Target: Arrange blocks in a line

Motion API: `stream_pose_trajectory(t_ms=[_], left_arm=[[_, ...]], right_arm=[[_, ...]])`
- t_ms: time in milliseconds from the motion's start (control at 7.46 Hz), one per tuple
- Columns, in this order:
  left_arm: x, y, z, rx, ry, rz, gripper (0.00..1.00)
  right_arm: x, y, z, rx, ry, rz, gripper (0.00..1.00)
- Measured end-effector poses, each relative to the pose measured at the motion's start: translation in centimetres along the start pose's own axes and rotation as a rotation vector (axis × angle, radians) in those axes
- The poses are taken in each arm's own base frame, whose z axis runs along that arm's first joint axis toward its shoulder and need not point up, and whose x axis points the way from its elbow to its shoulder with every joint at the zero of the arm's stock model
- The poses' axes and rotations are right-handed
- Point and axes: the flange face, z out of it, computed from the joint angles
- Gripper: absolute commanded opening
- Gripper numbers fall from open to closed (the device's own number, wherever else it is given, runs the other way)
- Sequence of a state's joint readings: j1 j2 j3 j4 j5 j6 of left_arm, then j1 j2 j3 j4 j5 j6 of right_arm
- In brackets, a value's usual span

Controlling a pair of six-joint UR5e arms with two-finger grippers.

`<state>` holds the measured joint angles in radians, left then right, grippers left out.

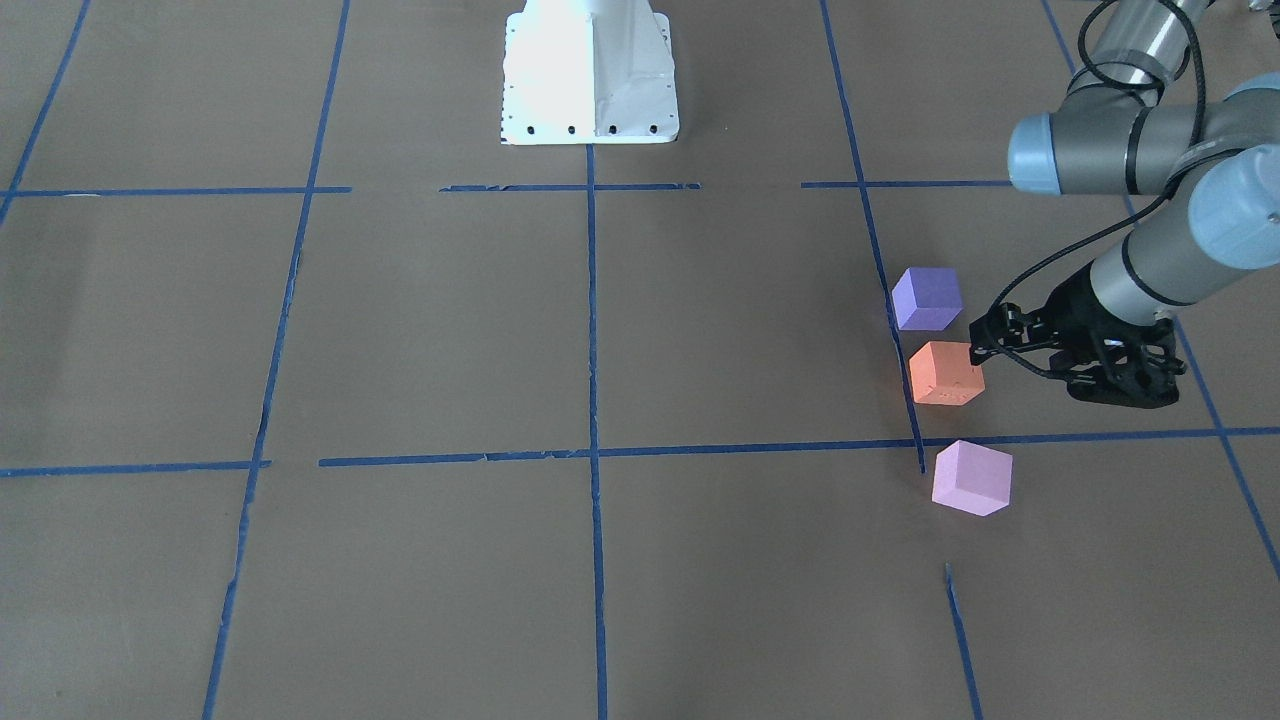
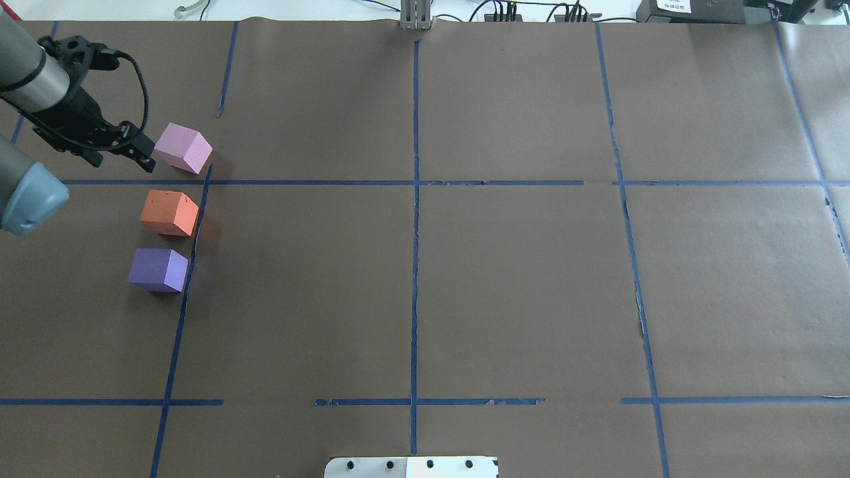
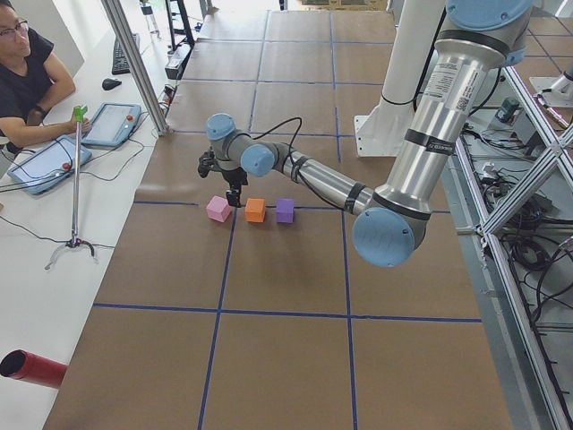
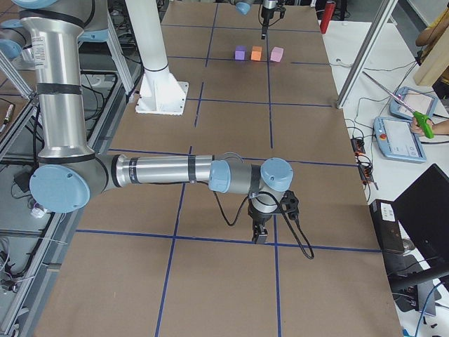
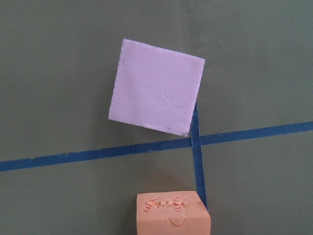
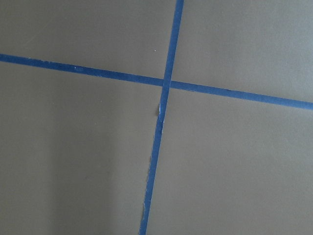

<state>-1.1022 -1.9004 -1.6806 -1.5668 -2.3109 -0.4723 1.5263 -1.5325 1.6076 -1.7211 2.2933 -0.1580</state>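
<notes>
Three foam cubes stand in a rough row beside a blue tape line on the table's left side. The violet-blue block (image 1: 926,297) (image 2: 158,269) is nearest the robot. The orange block (image 1: 945,372) (image 2: 169,212) is in the middle. The pale pink block (image 1: 972,478) (image 2: 182,147) is farthest and turned at an angle. The left wrist view shows the pink block (image 5: 155,93) and the orange block (image 5: 171,215) below. My left gripper (image 1: 982,337) (image 2: 143,154) hovers just left of the row, is open and holds nothing. My right gripper (image 4: 259,237) shows in the exterior right view; I cannot tell its state.
The white robot base (image 1: 590,80) stands at the table's near middle. Blue tape lines (image 2: 415,232) divide the brown table into squares. An operator (image 3: 27,81) sits at a side desk with tablets (image 3: 112,124). A red cylinder (image 3: 31,367) lies off the table.
</notes>
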Motion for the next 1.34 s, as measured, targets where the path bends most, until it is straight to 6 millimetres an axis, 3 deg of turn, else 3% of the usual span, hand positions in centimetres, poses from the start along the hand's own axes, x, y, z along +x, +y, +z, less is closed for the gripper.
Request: stream_pose_trajectory(t_ms=[134, 268, 402, 670, 804, 938, 1072, 1340], left_arm=[[-3.6, 0.1, -3.8, 0.012, -0.030, 0.026, 1.00], [-9.1, 0.9, -7.1, 0.017, -0.060, 0.049, 1.00], [-16.7, 3.6, -9.3, 0.012, -0.080, 0.071, 1.00], [-30.6, 12.7, -10.9, 0.020, -0.091, 0.078, 1.00], [-35.7, 16.8, -10.7, 0.037, -0.094, 0.060, 1.00], [-39.0, 20.2, -9.7, 0.057, -0.101, 0.072, 1.00], [-40.6, 22.3, -8.6, 0.065, -0.106, 0.080, 1.00], [-42.9, 24.0, -6.6, 0.037, -0.119, 0.025, 1.00]], right_arm=[[0.0, 0.0, 0.0, 0.000, 0.000, 0.000, 1.00], [0.0, 0.0, 0.0, 0.000, 0.000, 0.000, 1.00], [0.0, 0.0, 0.0, 0.000, 0.000, 0.000, 1.00], [0.0, 0.0, 0.0, 0.000, 0.000, 0.000, 1.00], [0.0, 0.0, 0.0, 0.000, 0.000, 0.000, 1.00], [0.0, 0.0, 0.0, 0.000, 0.000, 0.000, 1.00], [0.0, 0.0, 0.0, 0.000, 0.000, 0.000, 1.00], [0.0, 0.0, 0.0, 0.000, 0.000, 0.000, 1.00]])
